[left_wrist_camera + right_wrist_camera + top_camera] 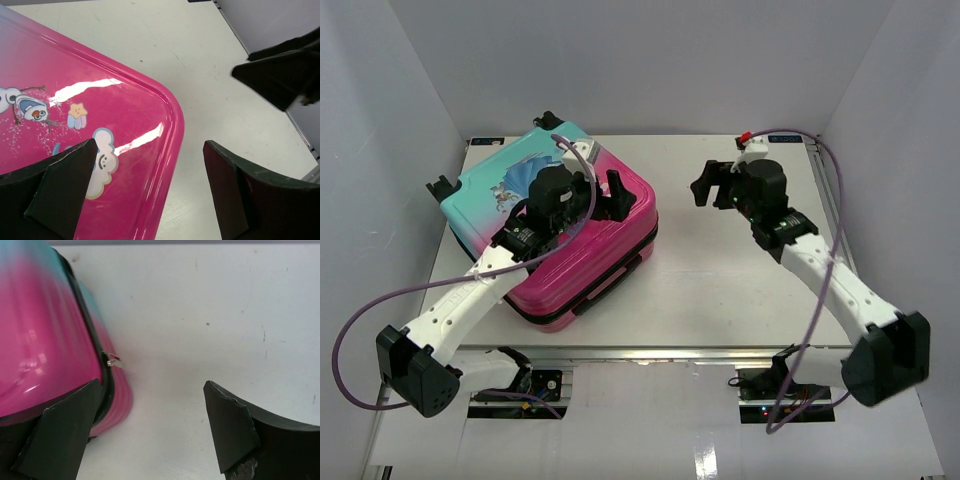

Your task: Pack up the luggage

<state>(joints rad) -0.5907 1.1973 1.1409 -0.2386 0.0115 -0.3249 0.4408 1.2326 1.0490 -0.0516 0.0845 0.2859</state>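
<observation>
The luggage point(605, 255) lies flat and closed on the white table point(720, 280), its pink end toward me and its teal end at the back left. My left gripper point(603, 195) hovers over its pink right corner, open, with nothing between the fingers. In the left wrist view the glossy pink lid point(100, 110) with cartoon prints sits under the left gripper point(150, 185). My right gripper point(712, 185) is open and empty to the right of the luggage, apart from it. The right wrist view shows the luggage side point(45, 340), its zipper pull point(114, 361) and the right gripper point(150, 425) over bare table.
White walls enclose the table on the left, back and right. A small red part point(744, 137) sits at the back right corner. Purple cables point(830, 170) loop from both arms. A metal rail point(670, 350) runs along the near table edge.
</observation>
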